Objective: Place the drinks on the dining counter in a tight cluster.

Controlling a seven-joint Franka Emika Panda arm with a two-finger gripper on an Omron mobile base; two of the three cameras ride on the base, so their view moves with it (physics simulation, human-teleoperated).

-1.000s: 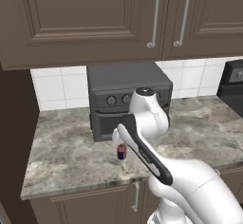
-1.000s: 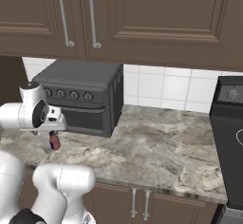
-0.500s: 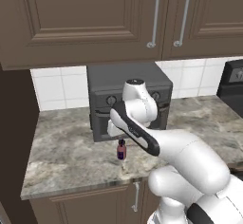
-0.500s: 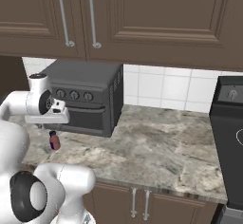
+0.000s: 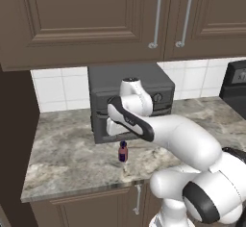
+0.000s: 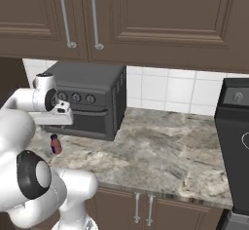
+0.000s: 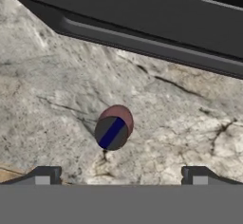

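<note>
Hand (image 7: pixel 121 175) wide open, holding nothing, above reddish-brown bottle (image 7: pixel 114 128); bottle upright on counter (image 5: pixel 72 149) by toaster oven (image 5: pixel 129 84).

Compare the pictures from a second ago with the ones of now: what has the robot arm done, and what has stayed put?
The white arm lifted its hand up from close at the small reddish-brown bottle with the dark cap, drawing it a little toward the grey toaster oven. The gripper now hangs above the bottle, jaws wide open as before, holding nothing. Bottle, oven and marbled stone counter stayed where they were.

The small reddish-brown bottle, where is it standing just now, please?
The reddish-brown bottle stands upright on the stone counter, just before the toaster oven.
</note>
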